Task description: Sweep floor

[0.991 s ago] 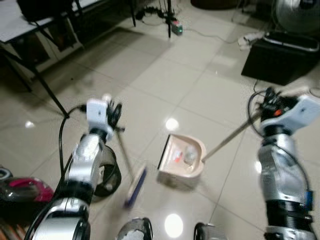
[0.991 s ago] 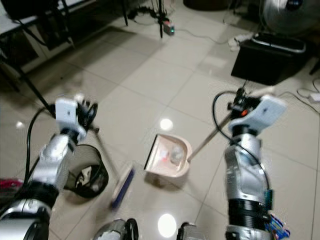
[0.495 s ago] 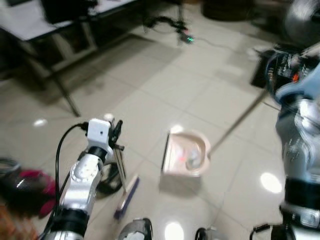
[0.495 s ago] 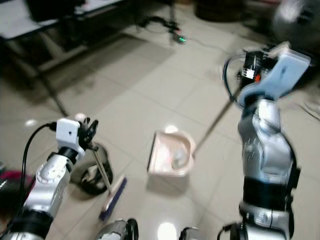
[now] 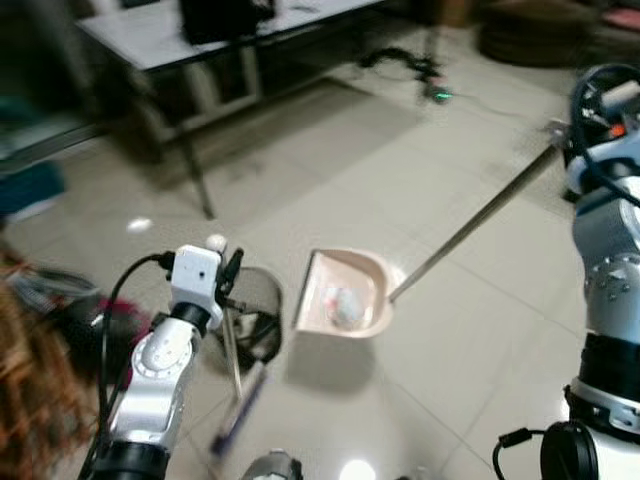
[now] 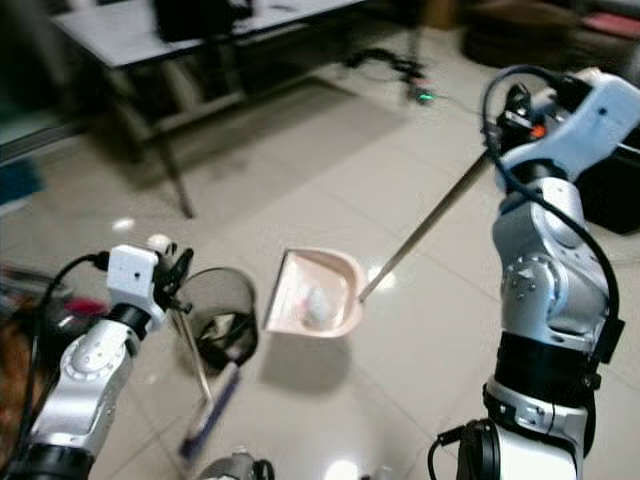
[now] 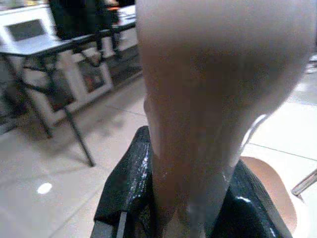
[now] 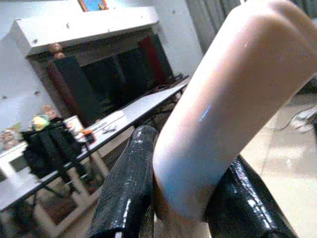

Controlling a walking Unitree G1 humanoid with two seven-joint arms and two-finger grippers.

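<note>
Both head eyes look forward and down, sharing the dustpan (image 5: 345, 297) between the arms. Each wrist camera peers closely along its gripper's clamped handle.

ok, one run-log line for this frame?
left gripper: shut on broom handle | right gripper: shut on dustpan handle | dustpan: holds debris, beside black bin | floor: tiled

A white-topped table (image 5: 160, 35) on dark metal legs stands at the upper left of the frame, a black bag (image 5: 222, 17) resting on it. Cables and a power strip with a green light (image 5: 437, 95) trail across the glossy tiles near the top centre. A round black mesh bin (image 6: 218, 315) sits on the floor at lower left; a reddish-brown blur (image 5: 35, 385) crowds the left edge.
</note>
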